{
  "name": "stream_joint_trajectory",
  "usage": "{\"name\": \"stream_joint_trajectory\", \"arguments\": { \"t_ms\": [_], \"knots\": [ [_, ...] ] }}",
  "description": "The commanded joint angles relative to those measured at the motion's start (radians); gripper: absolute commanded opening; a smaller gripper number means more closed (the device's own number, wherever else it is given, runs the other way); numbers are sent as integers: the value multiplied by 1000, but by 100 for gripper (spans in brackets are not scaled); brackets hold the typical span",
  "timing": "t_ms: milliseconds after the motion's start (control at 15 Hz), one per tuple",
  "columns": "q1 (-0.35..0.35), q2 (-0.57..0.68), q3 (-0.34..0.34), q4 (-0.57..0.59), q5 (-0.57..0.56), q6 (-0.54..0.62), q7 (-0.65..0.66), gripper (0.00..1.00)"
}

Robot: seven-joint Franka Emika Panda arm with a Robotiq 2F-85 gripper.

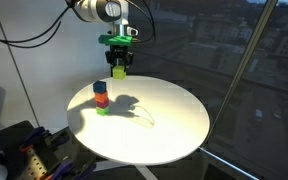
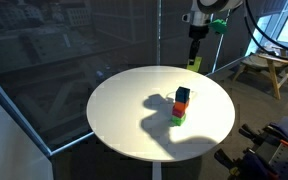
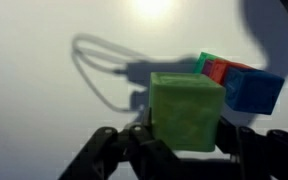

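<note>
My gripper (image 3: 186,135) is shut on a green block (image 3: 186,110), with the fingers pressing on its two sides. In both exterior views the gripper (image 1: 118,62) (image 2: 195,55) hangs well above the far part of the round white table (image 1: 164,130) (image 2: 124,110), and the held block (image 1: 118,71) (image 2: 194,65) is clear of the surface. A small stack stands on the table below and to one side: a blue block (image 1: 100,88) (image 2: 183,95) on an orange block on a red one (image 1: 101,99) (image 2: 181,107) on a green one (image 1: 102,109) (image 2: 178,117). The wrist view shows this stack (image 3: 239,82) beyond the held block.
Glass window walls (image 2: 54,50) surround the table. A wooden stool (image 2: 264,65) stands behind it in an exterior view. Black equipment stands near the table's edge, and cables hang from the arm. The arm casts a dark shadow (image 2: 159,120) on the tabletop.
</note>
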Motion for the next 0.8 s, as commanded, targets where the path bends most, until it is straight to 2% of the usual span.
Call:
{"name": "stream_joint_trajectory", "arguments": {
  "t_ms": [0,733],
  "knots": [
    [20,-18,9,-20,-25,8,40,30],
    [75,-19,54,-56,-16,24,31,30]
  ]
}}
